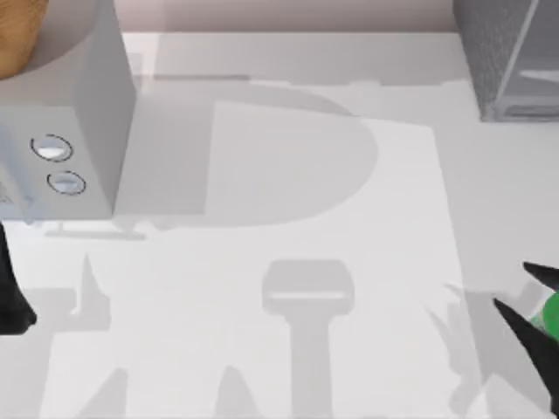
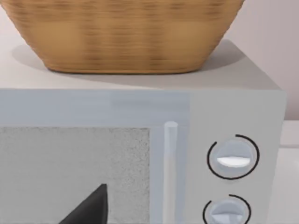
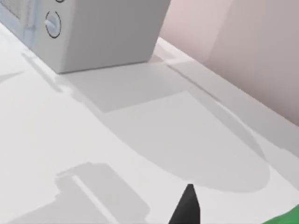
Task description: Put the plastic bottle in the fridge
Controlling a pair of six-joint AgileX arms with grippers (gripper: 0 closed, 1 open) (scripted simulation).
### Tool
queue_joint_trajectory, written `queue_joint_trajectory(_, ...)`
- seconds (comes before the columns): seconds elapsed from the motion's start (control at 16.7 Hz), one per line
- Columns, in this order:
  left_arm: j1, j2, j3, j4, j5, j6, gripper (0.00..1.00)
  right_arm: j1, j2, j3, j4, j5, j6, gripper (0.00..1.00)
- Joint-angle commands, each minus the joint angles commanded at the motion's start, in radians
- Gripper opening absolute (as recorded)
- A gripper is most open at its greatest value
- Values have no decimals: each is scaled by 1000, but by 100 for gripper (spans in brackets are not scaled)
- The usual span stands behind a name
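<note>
— Where's the plastic bottle [image 1: 551,312] now?

— Down at the table's [image 1: 288,201] right edge, towards the near corner. You only catch a patch of green between the dark fingers of the right gripper [image 1: 531,301]. The fingers stand one on each side of it, so I'd say the jaws are around it, but whether they're clamped or merely straddling it, I cannot tell.

— And the fridge [image 1: 507,57]?

— Far right corner, the dark speckled box with the paler panel. Well apart from the bottle, along the same side of the table.

— So which step is this?

— The pick-up, I'd judge, or just the start of the carry. Nothing's near the fridge yet.

— What does the next move need?

— A firm hold first, then a lift and a run along the right edge to the far corner. The fridge front looks shut from here, so it may want opening.

— The left arm?

— Its left gripper [image 1: 13,297] sits parked at the left edge, in front of the pale box with two knobs [image 1: 74,140] that has a wicker basket [image 2: 126,35] on top. Can't tell its jaws either.
</note>
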Motion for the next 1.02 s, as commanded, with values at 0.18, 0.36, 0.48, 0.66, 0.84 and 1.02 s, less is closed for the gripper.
queue_joint_trajectory(0.18, 0, 0, 0, 0, 0, 0, 100, -253, -90, -48, 63, 58, 121, 1)
queue_joint_trajectory(0.36, 0, 0, 0, 0, 0, 0, 100, -442, -157, -100, 105, 110, 234, 1)
queue_joint_trajectory(0.48, 0, 0, 0, 0, 0, 0, 100, -519, -183, -135, 117, 135, 294, 1)
queue_joint_trajectory(0.66, 0, 0, 0, 0, 0, 0, 100, -561, -196, -161, 120, 151, 335, 1)
queue_joint_trajectory(0.84, 0, 0, 0, 0, 0, 0, 100, -561, -196, -161, 120, 151, 335, 1)
queue_joint_trajectory(1.02, 0, 0, 0, 0, 0, 0, 100, -559, -192, -161, 119, 150, 335, 1)
